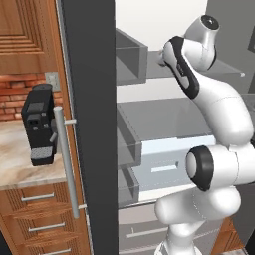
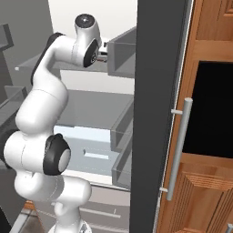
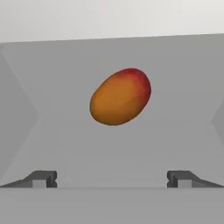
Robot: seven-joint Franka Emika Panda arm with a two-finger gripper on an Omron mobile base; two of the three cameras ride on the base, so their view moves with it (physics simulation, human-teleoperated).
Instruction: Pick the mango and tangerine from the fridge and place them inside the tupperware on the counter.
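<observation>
While reaching into the open fridge [image 1: 94,124] toward an upper grey shelf [image 3: 183,87], hovers with pincer [image 3: 112,178] spread wide and empty, short of the mango [image 3: 120,96] lying mid-shelf, clear of the edges. Looks like the approach before the first pick. Next: advance, straddle the fruit, close gently.

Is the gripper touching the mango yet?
Apart. In the hand view the gripper is open, and bare grey shelf shows between its tips and the mango.
</observation>
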